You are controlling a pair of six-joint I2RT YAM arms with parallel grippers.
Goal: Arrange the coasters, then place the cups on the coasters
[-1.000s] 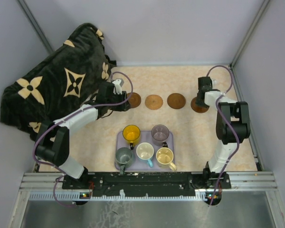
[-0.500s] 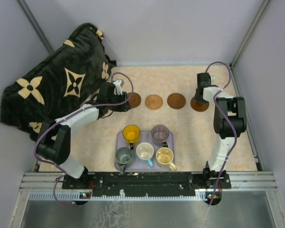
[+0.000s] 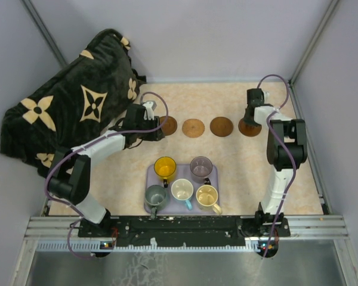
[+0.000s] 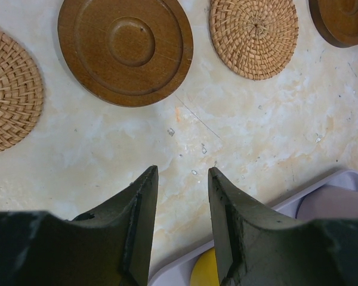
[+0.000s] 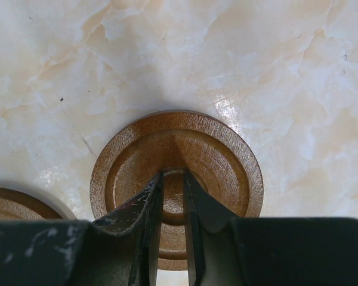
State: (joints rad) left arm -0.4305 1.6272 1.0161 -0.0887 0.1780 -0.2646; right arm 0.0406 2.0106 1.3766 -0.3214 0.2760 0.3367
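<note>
Coasters point(image 3: 193, 127) lie in a row ahead of the left end effector point(image 4: 182, 170), which hangs half-spread and empty. The cups point(image 3: 182, 189) sit on the tray point(image 3: 215, 179) behind it. The right end effector point(image 5: 173, 174), narrowed to a slit and gripping nothing, is over the centre dish of the end coaster point(image 5: 227, 161), possibly touching it. A sideways withdrawal could drag that disc out of line. The overhead view hides the leftmost coaster beneath the left arm.

Wooden coasters point(image 4: 125, 50) look smooth, woven coasters point(image 4: 253, 37) rough, the tabletop point(image 4: 262, 143) glossy.
</note>
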